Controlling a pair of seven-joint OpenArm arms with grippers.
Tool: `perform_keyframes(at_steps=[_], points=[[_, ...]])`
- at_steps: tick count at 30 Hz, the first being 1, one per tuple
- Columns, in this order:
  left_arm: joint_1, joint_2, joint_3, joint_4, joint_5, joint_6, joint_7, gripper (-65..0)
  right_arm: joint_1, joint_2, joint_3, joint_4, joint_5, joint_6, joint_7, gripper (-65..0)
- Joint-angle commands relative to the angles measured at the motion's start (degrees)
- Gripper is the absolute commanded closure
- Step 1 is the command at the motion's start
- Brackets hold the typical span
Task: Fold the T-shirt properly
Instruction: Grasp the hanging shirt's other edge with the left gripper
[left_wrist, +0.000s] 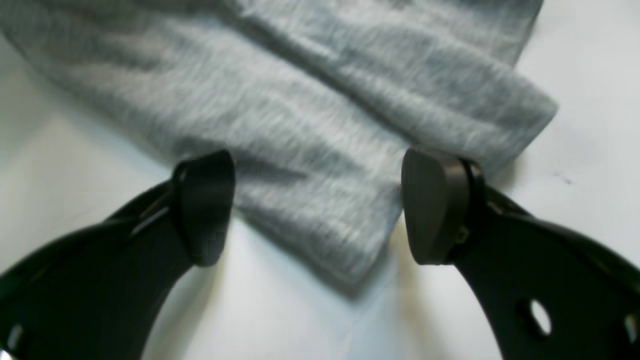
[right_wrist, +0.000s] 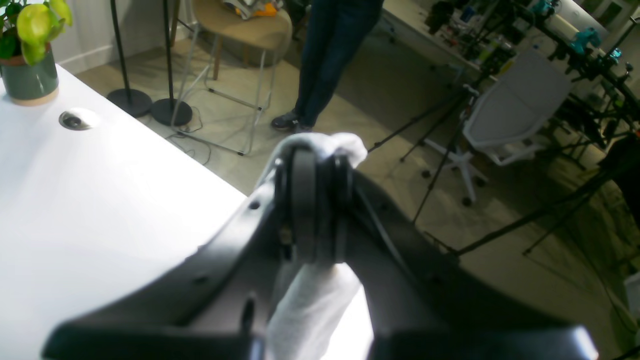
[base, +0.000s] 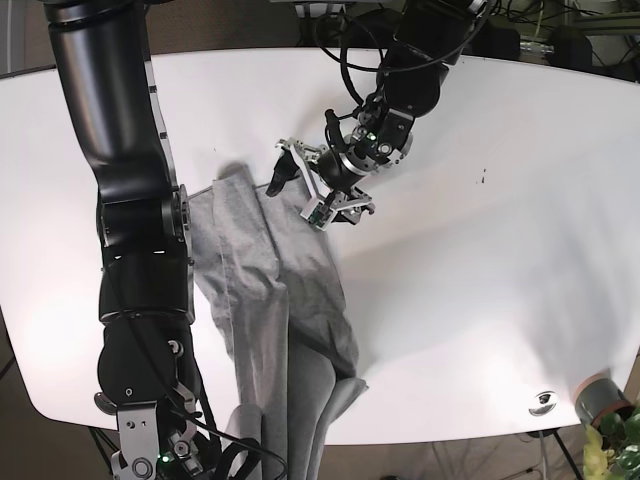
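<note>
- The heather-grey cotton T-shirt (base: 275, 300) lies bunched in long lengthwise folds on the left half of the white table (base: 480, 280), running from its middle to the near edge, where part of it is lifted off the surface; no lettering shows in any view.
- The step in hand looks like the opening one: getting the garment spread flat, since it is nowhere near folded (this is a judgement from how rumpled it lies).
- The right gripper (right_wrist: 315, 200) has its black pads pressed together on a wad of pale cloth, which pokes out above and below them; it sits at the near table edge, beyond which the wrist view shows the room's floor.
- The left gripper (left_wrist: 317, 205) stands wide, one pad (left_wrist: 205, 205) on each side of a grey cloth corner, low over it but gripping nothing.
- In the base view the left arm reaches down from the far side, its wrist bent toward the shirt's far end; the right arm rises as a tall black column along the left.
- Next, the left gripper would need to drop and pinch that corner, so that both arms can pull the fabric apart and lay it smooth.
- A potted green plant (right_wrist: 30, 55) stands at the table's near right corner, well apart from the shirt.
</note>
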Motion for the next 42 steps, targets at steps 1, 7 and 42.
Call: perform_keyframes(at_steps=[1,7,42], points=[[-0.81,0.55,-0.04,0.94,-0.54,-0.12,-1.49,-49.3,2.83,0.79,0.23,0.92,0.20,-0.35,1.84,-2.1],[-0.72,-1.91,2.24,-0.82,-0.54,-0.12,-1.32,-49.2,2.83,1.40,0.31,0.92,0.29,-0.35,1.84,-2.1],[-1.16,-2.62,4.35,-6.71,-0.54,-0.12,-1.40,-21.4,1.42,1.67,0.40,0.92,0.55,-0.35,1.84,-2.1]])
